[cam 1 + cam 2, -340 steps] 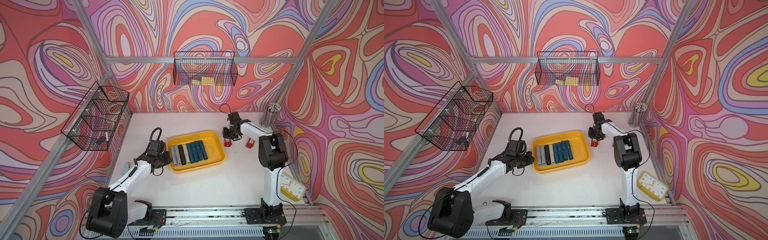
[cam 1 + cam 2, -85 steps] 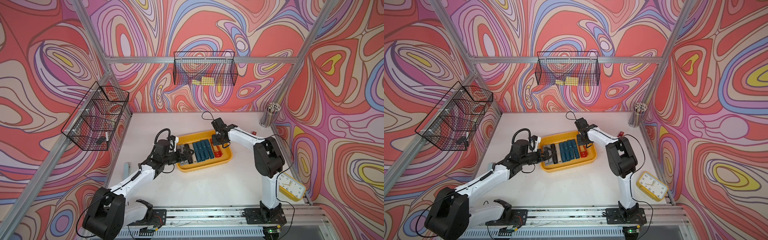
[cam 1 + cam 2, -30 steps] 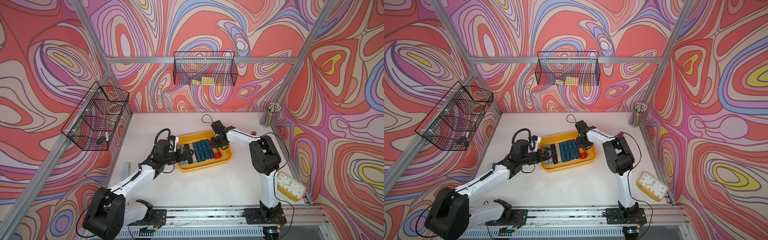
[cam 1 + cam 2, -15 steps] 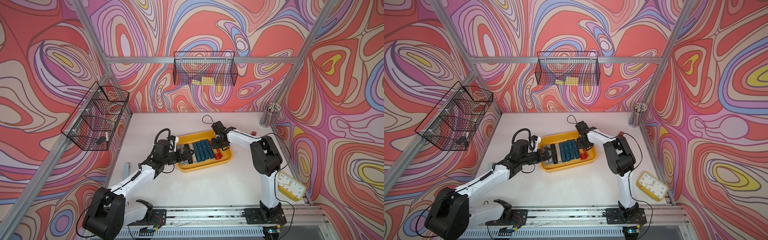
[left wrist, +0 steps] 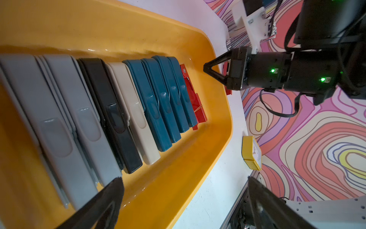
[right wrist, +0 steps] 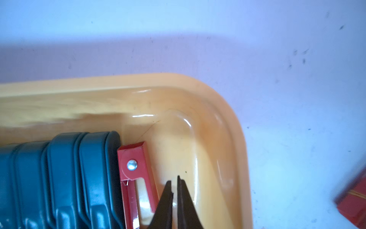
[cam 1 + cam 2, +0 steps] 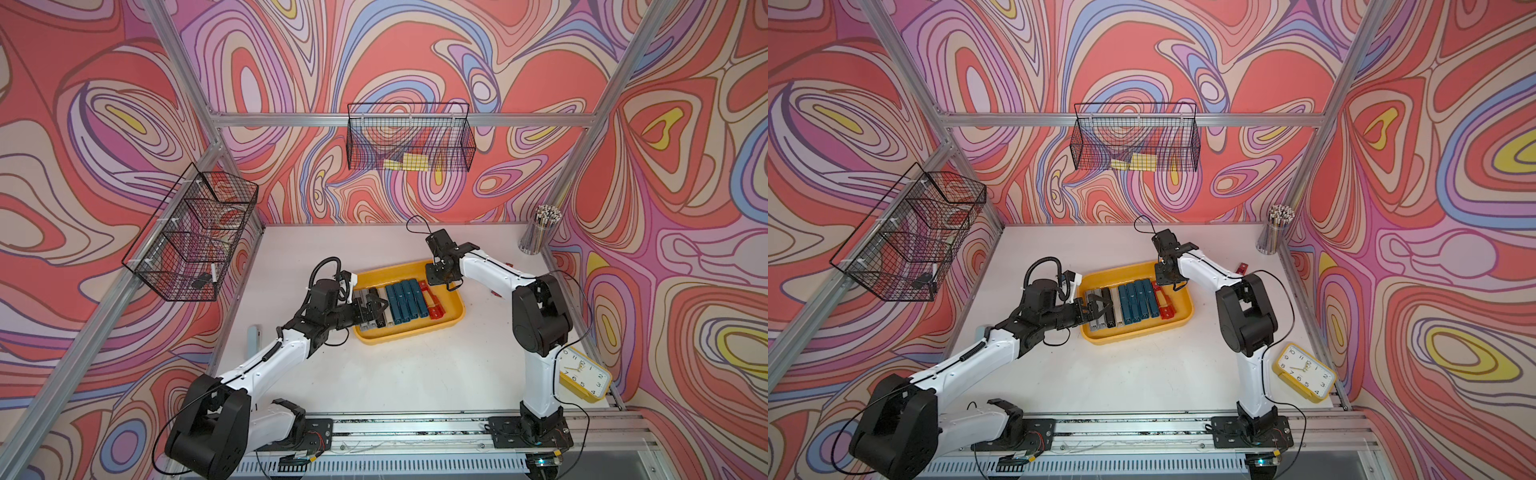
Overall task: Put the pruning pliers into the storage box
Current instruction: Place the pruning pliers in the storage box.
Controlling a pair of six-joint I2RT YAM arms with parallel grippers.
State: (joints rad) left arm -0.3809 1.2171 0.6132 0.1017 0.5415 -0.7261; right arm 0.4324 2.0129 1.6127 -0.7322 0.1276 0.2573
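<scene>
The white table point(image 7: 415, 374) fills the floor of the booth, with both arms reaching in from its front edge. Two black wire baskets hang above it, one point(image 7: 409, 143) on the back wall and one point(image 7: 191, 237) on the left wall.

The yellow storage box point(image 7: 407, 334) sits about mid-table, a little skewed. A yellow clock point(image 7: 584, 374) leans at the table's front right corner, and a cup of white-tipped sticks point(image 7: 538, 230) stands at the back right corner.

Inside the box the pruning pliers point(image 7: 399, 303) lie side by side in one row, touching. From the box's left end I see two grey, a black, a beige and four teal. A red one point(image 6: 136, 158) lies last, tight against the final teal bar, with bare tray floor between it and the right wall. One more red plier point(image 7: 1241, 267) lies out on the table, near the right edge and apart from the box.

The left gripper point(image 7: 374, 309) hangs over the grey and black bars at the box's left end, its fingers point(image 5: 103, 206) spread wide and holding nothing. The right gripper point(image 6: 174, 184) points down into the box's back right corner, just beside the red plier. Its tips are all but closed, with only a sliver of gap and nothing between them
</scene>
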